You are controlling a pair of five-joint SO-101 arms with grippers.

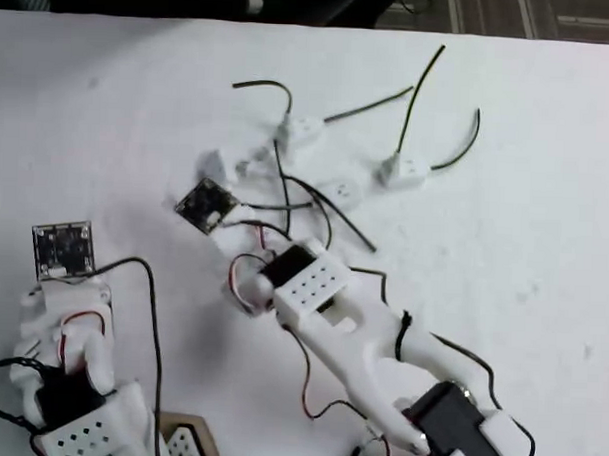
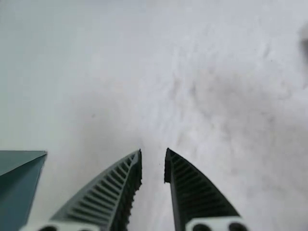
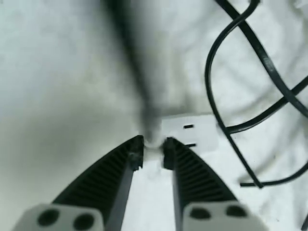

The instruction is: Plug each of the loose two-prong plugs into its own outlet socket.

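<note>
- The left gripper, with dark ribbed plastic fingers, hangs over the plain white table; its tips stand a narrow gap apart, with nothing between them or touching them
- In the high view the left arm sits at the table's near left corner, well apart from the cords and sockets
- The right gripper is almost closed, its tips pinched on a small white plastic plug, and a blurred black cord rises from it
- Just beside those tips lies a white rectangular plastic outlet socket with two dark slots showing on its face; whether the prongs have entered it cannot be told
- Thin black looped cables curl past that socket
- Farther right in the high view, more white socket blocks lie among black cords; whether plugs sit in them is too small to tell
</note>
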